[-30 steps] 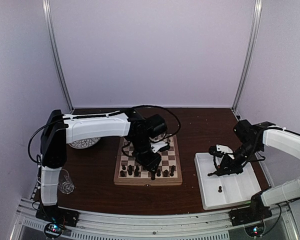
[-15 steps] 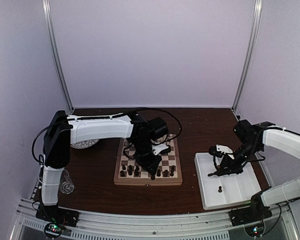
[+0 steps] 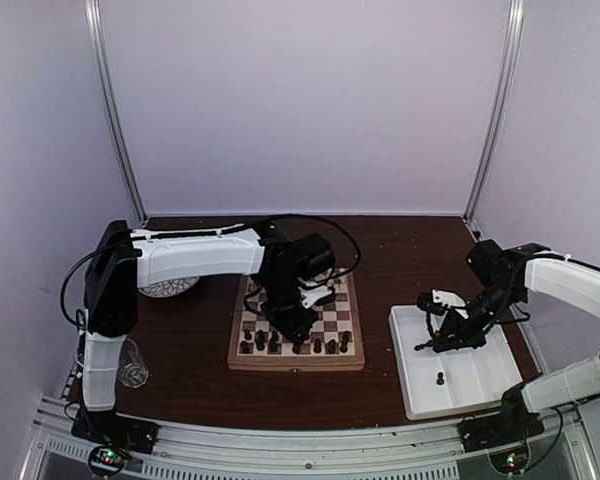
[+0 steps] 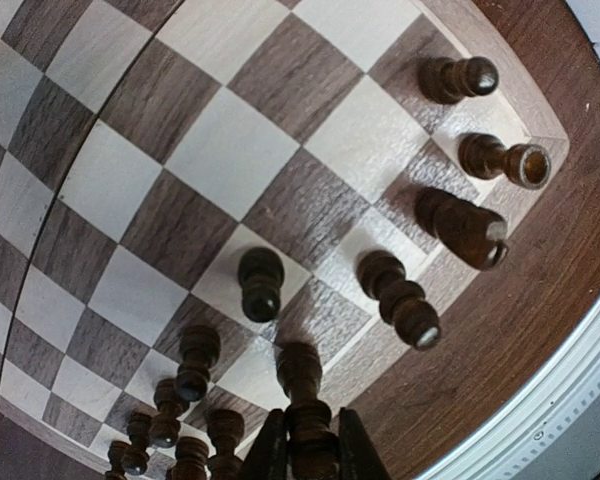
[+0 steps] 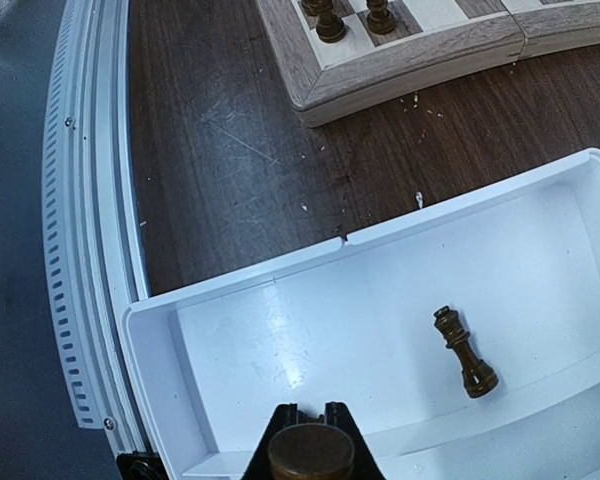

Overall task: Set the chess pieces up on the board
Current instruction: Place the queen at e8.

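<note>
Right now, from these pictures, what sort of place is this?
Probably a robot test cell: plain pale wall panels on metal posts, the left arm and right arm bolted to a rail at the table's edge, a chessboard and white tray laid out.

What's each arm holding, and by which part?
Left fingers pinch a dark piece near its top, at the board. Right fingers hold a second piece over the tray; only its round end shows.
</note>
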`<move>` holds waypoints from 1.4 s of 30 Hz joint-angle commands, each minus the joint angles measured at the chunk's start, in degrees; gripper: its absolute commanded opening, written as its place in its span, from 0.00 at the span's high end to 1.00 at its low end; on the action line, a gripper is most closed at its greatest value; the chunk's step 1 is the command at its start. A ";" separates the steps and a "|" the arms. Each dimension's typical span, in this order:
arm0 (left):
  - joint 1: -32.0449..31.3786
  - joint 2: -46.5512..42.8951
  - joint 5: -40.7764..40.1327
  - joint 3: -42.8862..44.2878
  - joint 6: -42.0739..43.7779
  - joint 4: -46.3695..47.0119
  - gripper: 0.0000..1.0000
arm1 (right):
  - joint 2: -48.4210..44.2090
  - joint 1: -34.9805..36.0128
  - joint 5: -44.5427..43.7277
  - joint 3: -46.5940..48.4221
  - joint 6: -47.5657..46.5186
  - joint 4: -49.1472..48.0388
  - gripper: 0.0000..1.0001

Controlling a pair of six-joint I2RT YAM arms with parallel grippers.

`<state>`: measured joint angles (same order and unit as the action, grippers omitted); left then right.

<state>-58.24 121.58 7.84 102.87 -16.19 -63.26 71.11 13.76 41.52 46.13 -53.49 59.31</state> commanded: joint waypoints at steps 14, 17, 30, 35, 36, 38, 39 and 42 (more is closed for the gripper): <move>0.33 -2.18 -3.91 0.32 1.07 -2.47 0.97 | 0.08 -0.21 -0.47 0.27 0.71 -0.32 0.96; 0.32 -2.26 -2.94 0.23 1.00 -2.98 0.97 | 0.08 -0.22 -0.47 0.27 0.67 -0.40 0.96; 0.33 -2.29 -2.86 -0.04 0.45 -3.08 0.79 | 0.26 -0.22 -0.48 0.37 0.70 -0.42 0.96; 0.34 -2.65 -3.01 0.36 0.45 -3.03 0.72 | 0.37 -0.22 -0.78 0.30 0.54 -0.29 0.96; 0.32 -2.66 -2.96 0.46 0.43 -3.01 0.71 | 0.41 -0.22 -1.05 0.16 0.23 -0.33 0.96; 0.35 -2.75 -3.01 0.66 0.45 -3.07 0.70 | 0.70 -0.03 -1.79 -0.13 -0.36 -0.37 0.95; 0.40 -2.84 -3.28 0.71 0.45 -3.02 0.70 | 0.86 0.14 -2.25 -0.28 -0.57 -0.48 0.95; 0.33 -3.26 -3.91 0.76 0.53 -3.02 0.70 | 1.43 1.35 -4.61 -1.02 -1.50 -0.84 0.95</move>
<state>-58.17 121.38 4.67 102.87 -15.97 -65.73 71.77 13.98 40.12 46.11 -53.76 59.29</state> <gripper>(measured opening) 0.298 0.097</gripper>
